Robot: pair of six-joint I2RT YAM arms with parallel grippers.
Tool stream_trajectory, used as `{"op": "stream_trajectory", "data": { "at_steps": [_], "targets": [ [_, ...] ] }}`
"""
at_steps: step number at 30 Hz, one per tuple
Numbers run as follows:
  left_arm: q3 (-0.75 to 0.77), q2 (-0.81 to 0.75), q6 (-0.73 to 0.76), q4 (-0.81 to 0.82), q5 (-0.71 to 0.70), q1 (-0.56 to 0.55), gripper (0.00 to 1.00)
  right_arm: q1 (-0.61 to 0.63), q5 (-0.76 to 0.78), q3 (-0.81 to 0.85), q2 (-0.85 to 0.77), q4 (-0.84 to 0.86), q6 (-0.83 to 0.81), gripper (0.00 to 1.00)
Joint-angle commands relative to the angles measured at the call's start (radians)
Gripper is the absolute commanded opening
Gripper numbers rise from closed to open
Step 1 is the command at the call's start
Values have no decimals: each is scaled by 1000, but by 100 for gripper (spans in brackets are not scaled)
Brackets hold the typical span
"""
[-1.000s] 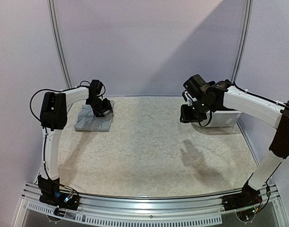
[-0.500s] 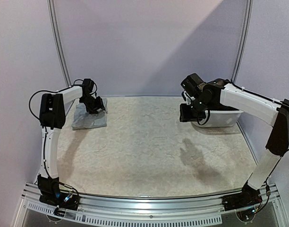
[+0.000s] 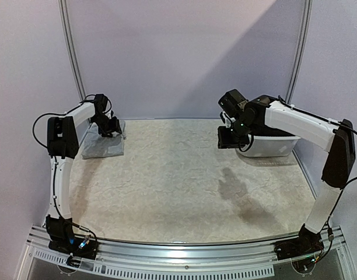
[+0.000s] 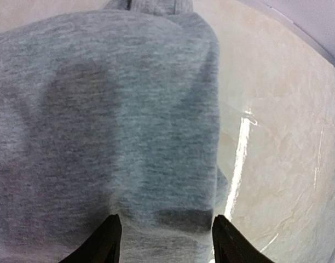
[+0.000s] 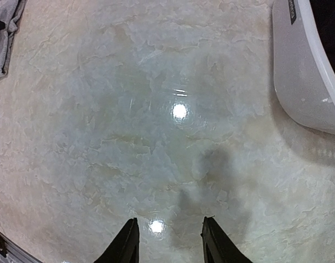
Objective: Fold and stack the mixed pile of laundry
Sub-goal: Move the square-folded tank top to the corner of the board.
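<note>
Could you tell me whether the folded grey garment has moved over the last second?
Yes. The grey garment has slid left, closer to the metal upright, along with the left gripper.

Light grey top [image 4: 102, 109]: soft knitted cloth, heathered, matt, faintly fuzzy. Desk [image 5: 129, 109]: pale stone-patterned covering, smooth and glossy, with bright lamp glints; laundry basket [image 5: 301, 82]: white moulded plastic, smooth, with a satin sheen. Left tool [image 4: 166, 233]: fingers [image 4: 108, 244] black, matt, hard plastic; front rail [image 3: 178, 249]: bare silvery metal, bright.
</note>
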Motion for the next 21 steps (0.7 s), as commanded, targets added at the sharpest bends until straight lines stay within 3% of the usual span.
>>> {"op": "stream_trajectory", "data": {
  "at_steps": [1, 9, 17, 21],
  "targets": [
    [-18, -119, 13, -32, -2, -50, 60, -4, -7, 28, 10, 4, -16, 40],
    [-194, -248, -10, -22, 8, -149, 61, -4, -5, -20, -34, 39, -22, 40],
    [-393, -246, -46, 27, 53, -176, 57, -5, 8, -120, -126, 57, -10, 40],
    [-419, -216, -22, 16, 42, -196, 56, -5, 12, -163, -167, 62, -1, 40]
  ]
}}
